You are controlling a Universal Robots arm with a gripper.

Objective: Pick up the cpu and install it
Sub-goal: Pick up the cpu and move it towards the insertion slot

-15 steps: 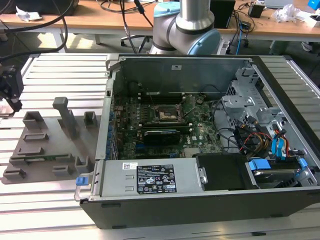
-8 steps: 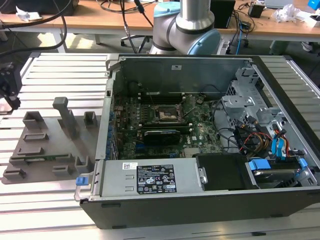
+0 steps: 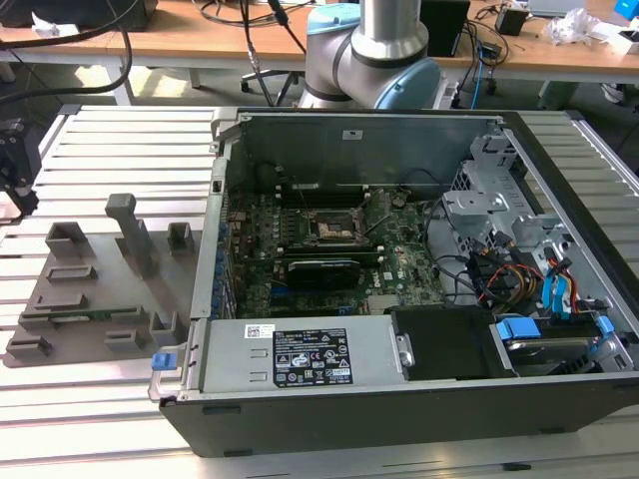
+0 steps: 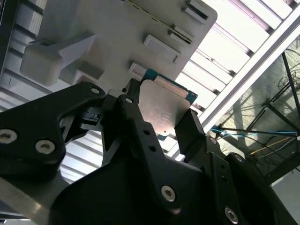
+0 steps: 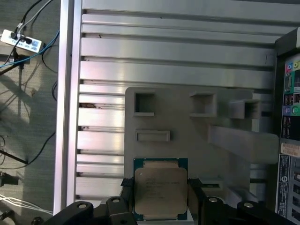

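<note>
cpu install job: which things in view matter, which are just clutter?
Job: cpu, claw closed on it, grey tray, socket, computer case.
Clutter: power strip, black card, power supply.

Open computer case (image 3: 349,150) beside grey fixture plate (image 3: 110,289), on slatted table (image 3: 110,150).
</note>
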